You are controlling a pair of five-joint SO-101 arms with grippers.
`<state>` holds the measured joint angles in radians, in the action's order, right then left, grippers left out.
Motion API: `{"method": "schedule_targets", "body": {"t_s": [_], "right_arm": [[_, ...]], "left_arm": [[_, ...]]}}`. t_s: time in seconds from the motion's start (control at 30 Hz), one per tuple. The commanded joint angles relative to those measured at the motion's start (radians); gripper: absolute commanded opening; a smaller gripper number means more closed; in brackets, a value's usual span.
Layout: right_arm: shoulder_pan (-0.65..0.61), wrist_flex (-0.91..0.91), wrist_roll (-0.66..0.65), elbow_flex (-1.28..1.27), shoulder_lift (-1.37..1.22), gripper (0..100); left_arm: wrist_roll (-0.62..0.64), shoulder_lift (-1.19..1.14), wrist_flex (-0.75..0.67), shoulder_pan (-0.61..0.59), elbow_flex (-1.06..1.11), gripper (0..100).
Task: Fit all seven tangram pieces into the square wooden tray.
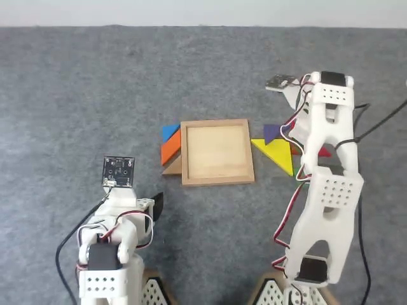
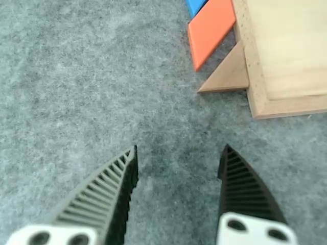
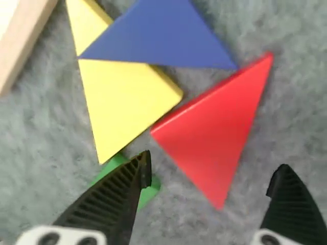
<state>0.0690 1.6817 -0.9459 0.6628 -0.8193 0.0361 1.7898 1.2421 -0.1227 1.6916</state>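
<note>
The square wooden tray [image 1: 217, 179] lies mid-table with nothing inside it. Against its left side lie a blue piece [image 1: 169, 131], an orange piece [image 1: 172, 150] and a wood-coloured triangle [image 1: 173, 168]. On its right are a yellow triangle [image 1: 276, 154] and a dark blue triangle [image 1: 273, 131], with a red triangle [image 3: 214, 127] and a green piece [image 3: 149, 191] partly hidden under the right arm [image 1: 327, 184]. My right gripper [image 3: 214, 162] hangs open just above the red triangle, one finger over the green piece. My left gripper [image 2: 180, 149] is open over bare carpet, short of the wood-coloured triangle [image 2: 230, 75].
Grey carpet covers the whole table. The dark blue triangle [image 3: 163, 35] overlaps the yellow one [image 3: 120, 102]. The orange piece [image 2: 210, 28] and the tray's corner [image 2: 260, 99] lie ahead of the left gripper. Wide free carpet lies to the far left and behind the tray.
</note>
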Motion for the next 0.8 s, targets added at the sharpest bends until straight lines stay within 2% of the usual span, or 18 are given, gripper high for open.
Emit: {"method": "schedule_targets", "body": {"t_s": [0.0, 0.23, 0.47, 0.67, 0.77], "right_arm": [[-0.01, -0.018, -0.017, 0.005, -0.005, 35.8], [-0.019, -0.127, 0.074, 0.005, -0.065, 35.7], [-0.045, -0.131, 0.152, 0.025, -0.076, 35.5], [-0.047, -0.12, 0.456, 0.044, -0.074, 35.5], [-0.048, -0.142, 0.546, 0.044, -0.074, 35.5]], "left_arm": [[-0.008, 0.011, 0.006, 0.0, -0.007, 24], [-0.008, 0.011, 0.006, 0.0, -0.007, 24], [-0.008, 0.011, 0.006, 0.0, -0.007, 24], [-0.008, 0.011, 0.006, 0.0, -0.007, 24], [-0.008, 0.011, 0.006, 0.0, -0.007, 24]]}}
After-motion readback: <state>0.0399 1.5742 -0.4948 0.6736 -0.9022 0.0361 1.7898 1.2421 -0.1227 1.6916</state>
